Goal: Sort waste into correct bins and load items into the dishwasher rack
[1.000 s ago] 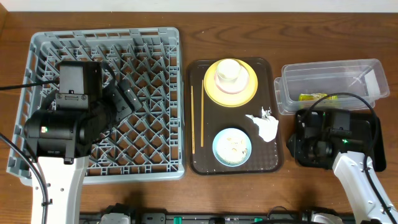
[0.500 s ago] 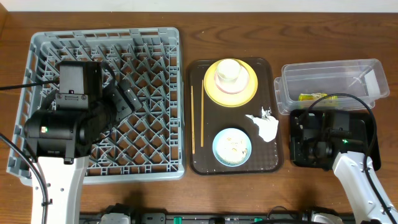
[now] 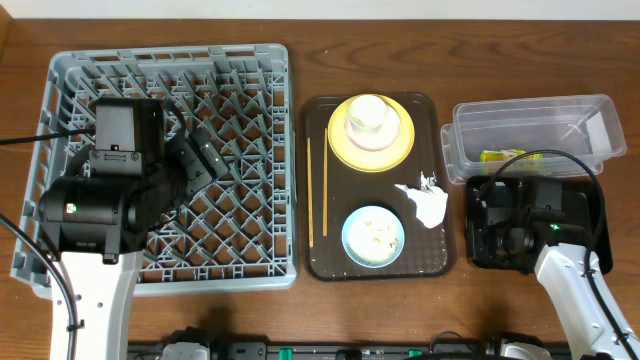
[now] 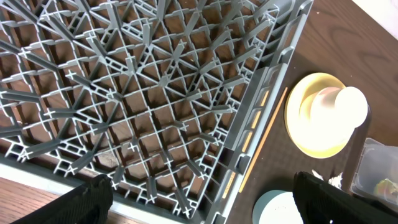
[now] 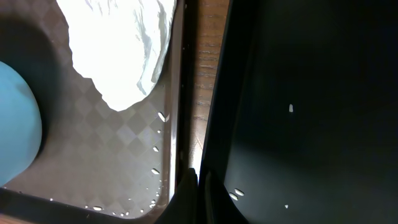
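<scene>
My right gripper (image 5: 196, 186) is shut on the left rim of the black tray (image 5: 298, 93), which lies at the right of the overhead view (image 3: 590, 215), below the clear tub (image 3: 530, 110) that holds the snack wrapper (image 3: 500, 156). A few rice scraps (image 5: 235, 194) lie in the black tray. The napkin (image 3: 425, 203) and light-blue bowl (image 3: 373, 237) sit on the brown tray (image 3: 318, 255), along with the chopsticks (image 3: 324, 180) and the yellow plate (image 3: 400, 150), which has a white cup (image 3: 368, 118) on it. My left gripper (image 4: 205, 205) is open above the grey rack (image 3: 250, 80).
Rice scraps (image 5: 155, 149) are scattered on the brown tray's corner (image 5: 124, 155) beside the napkin (image 5: 118, 50). A narrow strip of wooden table separates the brown tray from the black tray. The rack's front right corner (image 4: 249, 143) lies close to the chopsticks (image 4: 264, 140).
The black tray has shifted a little to the left and squared up under my right gripper. The left arm has not moved.
</scene>
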You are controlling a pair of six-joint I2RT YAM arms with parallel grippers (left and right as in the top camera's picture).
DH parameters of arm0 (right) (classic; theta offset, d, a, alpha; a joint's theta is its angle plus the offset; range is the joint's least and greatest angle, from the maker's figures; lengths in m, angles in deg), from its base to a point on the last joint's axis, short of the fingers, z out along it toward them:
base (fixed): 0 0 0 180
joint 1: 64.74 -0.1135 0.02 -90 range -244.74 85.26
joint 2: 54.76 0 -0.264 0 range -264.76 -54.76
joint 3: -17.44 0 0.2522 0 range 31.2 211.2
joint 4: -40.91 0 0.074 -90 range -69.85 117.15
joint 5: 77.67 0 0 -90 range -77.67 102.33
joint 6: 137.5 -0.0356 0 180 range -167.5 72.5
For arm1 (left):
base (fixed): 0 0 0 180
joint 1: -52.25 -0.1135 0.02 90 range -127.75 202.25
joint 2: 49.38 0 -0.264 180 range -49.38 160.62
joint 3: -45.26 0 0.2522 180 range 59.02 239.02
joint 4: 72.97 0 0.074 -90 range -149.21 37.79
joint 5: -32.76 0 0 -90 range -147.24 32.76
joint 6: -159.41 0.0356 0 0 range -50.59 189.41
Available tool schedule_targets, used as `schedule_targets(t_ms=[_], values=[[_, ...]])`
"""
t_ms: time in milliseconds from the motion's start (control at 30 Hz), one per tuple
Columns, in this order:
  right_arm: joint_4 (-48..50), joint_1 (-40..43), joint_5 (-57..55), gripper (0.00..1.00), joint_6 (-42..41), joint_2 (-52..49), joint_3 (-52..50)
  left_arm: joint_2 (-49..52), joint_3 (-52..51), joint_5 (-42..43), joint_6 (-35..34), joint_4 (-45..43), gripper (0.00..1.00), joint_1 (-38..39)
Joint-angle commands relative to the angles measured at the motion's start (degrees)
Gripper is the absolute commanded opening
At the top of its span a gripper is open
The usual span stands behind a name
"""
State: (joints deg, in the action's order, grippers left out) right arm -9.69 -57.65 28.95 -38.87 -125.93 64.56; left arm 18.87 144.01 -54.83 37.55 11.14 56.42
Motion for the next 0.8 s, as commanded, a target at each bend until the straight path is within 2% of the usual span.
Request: schedule_targets(t_ms=[0, 667, 733, 767], values=[[0.2, -0.4, -4.1, 0.01, 2.4, 0.0, -0.3, -0.1, 0.3, -0.5, 0.3, 0.1, 0.94, -0.2], [0.5, -0.4, -4.8, 0.01, 2.8, 0.0, -0.3, -0.1, 0.3, -0.5, 0.3, 0.1, 0.94, -0.2], [0.5, -0.4, -4.8, 0.06, 2.8, 0.0, -0.3, -0.1, 0.3, -0.5, 0.3, 0.1, 0.94, -0.2], [0.4, -0.4, -4.8, 0.15, 2.8, 0.0, -0.3, -0.1, 0.3, -0.5, 0.3, 0.1, 0.94, -0.2]])
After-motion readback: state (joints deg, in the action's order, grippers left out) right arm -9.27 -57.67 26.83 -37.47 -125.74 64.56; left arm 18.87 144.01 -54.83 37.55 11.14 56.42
